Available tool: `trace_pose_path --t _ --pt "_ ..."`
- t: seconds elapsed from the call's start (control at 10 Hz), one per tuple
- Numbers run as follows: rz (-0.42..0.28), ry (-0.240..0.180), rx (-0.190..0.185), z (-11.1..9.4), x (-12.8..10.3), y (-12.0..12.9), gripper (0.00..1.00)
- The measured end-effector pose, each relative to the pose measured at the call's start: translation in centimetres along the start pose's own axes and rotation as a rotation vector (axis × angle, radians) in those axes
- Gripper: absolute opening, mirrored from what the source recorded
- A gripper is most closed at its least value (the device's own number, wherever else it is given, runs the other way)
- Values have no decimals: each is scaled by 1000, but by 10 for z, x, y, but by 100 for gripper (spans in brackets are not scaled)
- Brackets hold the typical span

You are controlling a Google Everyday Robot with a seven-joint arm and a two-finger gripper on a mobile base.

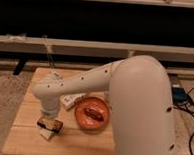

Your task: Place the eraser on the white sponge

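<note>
My gripper (pixel 50 124) is a dark block with an orange-brown side. It hovers above the white sponge (pixel 46 134) near the front left of the wooden table (pixel 29 95). My gripper (pixel 49 117) hangs straight down from the white arm (pixel 85 81), directly above the sponge and clear of it. The wrist hides the gripper's tips.
An orange plate (pixel 91 114) with a brown item on it lies just right of the gripper. A white packet (pixel 71 99) lies behind it under the arm. The table's front edge is close below the sponge. Black cables (pixel 193 106) lie on the carpet at right.
</note>
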State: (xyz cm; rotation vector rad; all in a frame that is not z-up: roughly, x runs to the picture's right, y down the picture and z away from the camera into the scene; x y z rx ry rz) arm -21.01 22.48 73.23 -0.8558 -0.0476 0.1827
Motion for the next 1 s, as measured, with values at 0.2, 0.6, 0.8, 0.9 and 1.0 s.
trace_pose_path --t 0.2,0.6,0.8,0.9,1.0 --pt "1 1 -2 -7 4 -2 80" --pt "-1 -28 14 -35 7 -8 80" --pt "-11 -35 16 -41 8 -9 80" --pt "-14 -35 15 -41 6 -8 80" --pt "-13 -36 16 -41 6 -8 80"
